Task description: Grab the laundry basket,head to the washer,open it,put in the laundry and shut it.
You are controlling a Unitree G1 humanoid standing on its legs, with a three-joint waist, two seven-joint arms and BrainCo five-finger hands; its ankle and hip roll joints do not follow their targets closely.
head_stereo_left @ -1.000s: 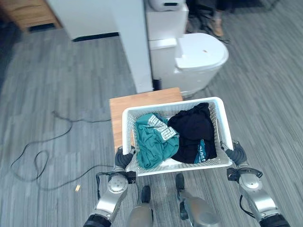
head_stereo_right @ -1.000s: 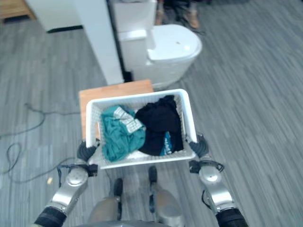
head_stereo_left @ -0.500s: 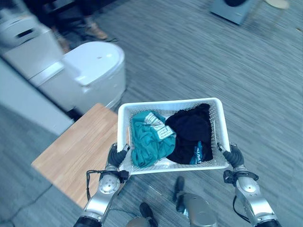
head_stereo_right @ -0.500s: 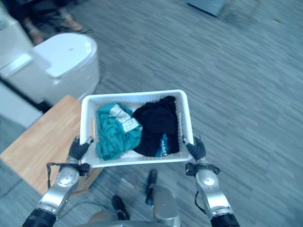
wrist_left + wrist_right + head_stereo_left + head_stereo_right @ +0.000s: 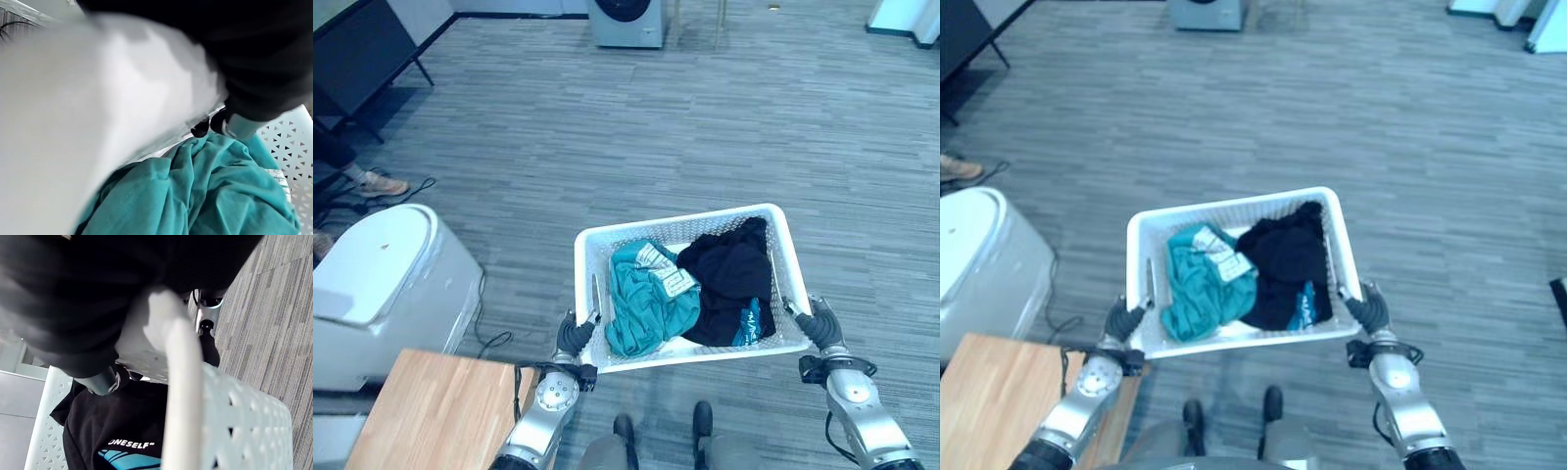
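basket (image 5: 588,257) up off floor, held by both ends | left hand (image 5: 574,338), right hand (image 5: 819,328) hooked on rims | washer (image 5: 626,14) far ahead | could tip, spill teal cloth (image 5: 646,308), black cloth (image 5: 729,279) if one grip slips

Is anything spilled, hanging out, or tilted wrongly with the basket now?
Nothing stands out. The white laundry basket is held roughly level by the left hand and right hand; the teal garment and black garment lie inside it.
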